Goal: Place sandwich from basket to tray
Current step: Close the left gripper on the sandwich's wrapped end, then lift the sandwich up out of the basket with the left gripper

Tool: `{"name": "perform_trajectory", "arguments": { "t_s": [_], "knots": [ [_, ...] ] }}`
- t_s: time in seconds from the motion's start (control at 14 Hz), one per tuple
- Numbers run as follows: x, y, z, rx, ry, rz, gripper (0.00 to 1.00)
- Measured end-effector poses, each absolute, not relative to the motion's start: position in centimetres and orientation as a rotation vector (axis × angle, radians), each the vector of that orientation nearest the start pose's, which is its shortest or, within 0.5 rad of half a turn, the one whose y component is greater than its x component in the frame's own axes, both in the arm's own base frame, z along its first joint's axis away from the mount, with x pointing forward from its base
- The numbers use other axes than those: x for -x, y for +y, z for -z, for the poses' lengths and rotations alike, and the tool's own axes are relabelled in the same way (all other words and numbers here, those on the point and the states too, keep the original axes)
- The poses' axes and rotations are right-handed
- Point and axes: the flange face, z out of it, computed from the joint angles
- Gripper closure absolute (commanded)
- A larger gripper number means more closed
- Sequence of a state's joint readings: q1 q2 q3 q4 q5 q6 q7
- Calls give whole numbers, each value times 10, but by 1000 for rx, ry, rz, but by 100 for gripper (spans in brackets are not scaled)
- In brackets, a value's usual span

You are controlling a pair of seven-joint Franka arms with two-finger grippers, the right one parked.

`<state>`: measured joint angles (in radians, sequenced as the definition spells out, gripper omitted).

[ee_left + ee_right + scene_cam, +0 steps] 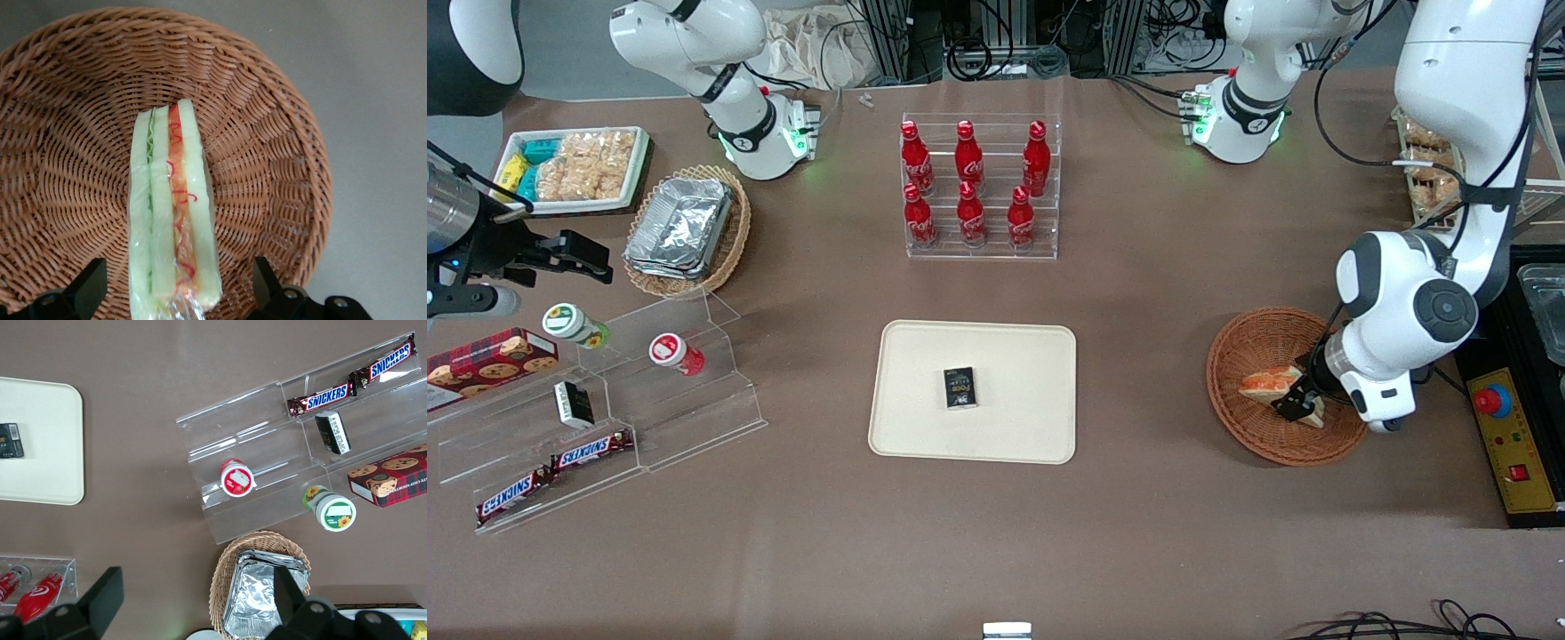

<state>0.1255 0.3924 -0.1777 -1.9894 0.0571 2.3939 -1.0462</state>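
Over the basket (1254,351), pincer (179,290) wide astride the unlabelled sandwich (175,213).

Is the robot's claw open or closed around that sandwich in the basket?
Open. The gripper is low over the basket, its fingers standing apart on either side of the sandwich with gaps showing, not pressing on it.

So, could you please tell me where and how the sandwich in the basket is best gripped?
Probably across its two flat bread faces, from above. The sandwich stands on edge in the basket, layers upward, and the open end effector already straddles it with one finger either side.
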Motion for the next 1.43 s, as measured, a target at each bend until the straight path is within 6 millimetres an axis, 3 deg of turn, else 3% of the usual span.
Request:
{"name": "perform_trajectory", "arguments": {
  "t_s": [0.07, 0.21, 0.36, 0.57, 0.71, 0.86, 1.21, 1.43],
  "knots": [
    [-611, -27, -267, 2811, -1478, 1, 22],
    [-611, -22, -265, 2802, -1493, 2, 67],
    [-612, -18, -267, 2792, -1501, 16, 100],
    [-612, -19, -276, 2777, -1496, 9, 100],
    [-613, -23, -297, 2755, -1480, -31, 100],
    [-615, -35, -338, 2742, -1440, -80, 100],
    [-619, -87, -482, 2801, -1294, -90, 100],
    [-618, -114, -518, 2892, -1152, -61, 100]
  ]
}}
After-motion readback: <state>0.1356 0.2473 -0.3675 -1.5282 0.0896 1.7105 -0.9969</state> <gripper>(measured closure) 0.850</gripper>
